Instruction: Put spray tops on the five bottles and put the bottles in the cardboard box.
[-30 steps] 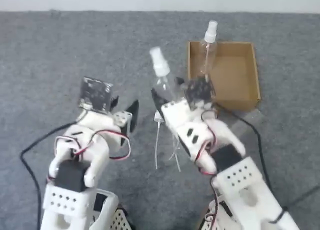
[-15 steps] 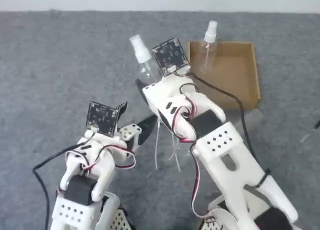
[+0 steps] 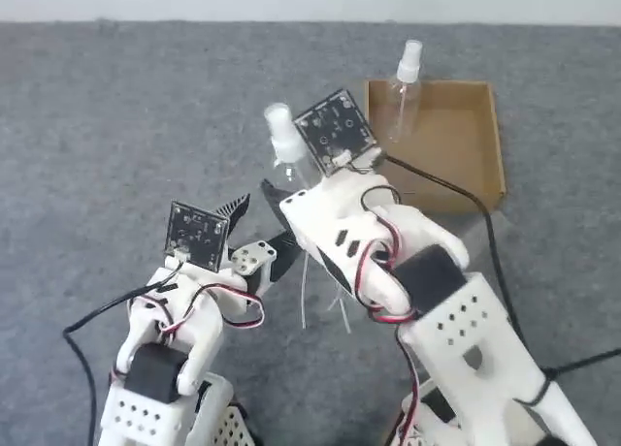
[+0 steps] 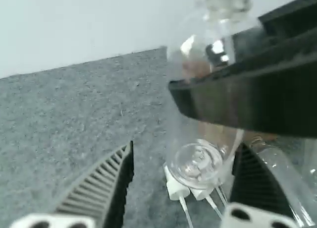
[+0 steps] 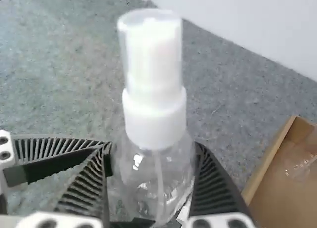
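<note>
The right gripper (image 5: 151,188) is squeezed shut around a clear bottle (image 5: 151,173). It holds the bottle by its round body, one black finger on each side. The bottle has a white spray top (image 5: 151,64) on it. The bottle is up in the air above the gray tabletop (image 3: 116,107) and stands almost straight up.

The left gripper (image 3: 260,228) is wide open and holds nothing. It sits low, just beside the held bottle. From the left wrist view, the round bottom of the bottle shows between its two fingers, and it does not seem to touch them.

Three loose white spray tops (image 4: 181,188) with thin tubes lie on the tabletop under the bottle.

The cardboard box (image 3: 490,145) is on the far side of the right arm. A second bottle (image 3: 403,102) stands up inside the box, near its far left corner. It has a white spray top on too.
</note>
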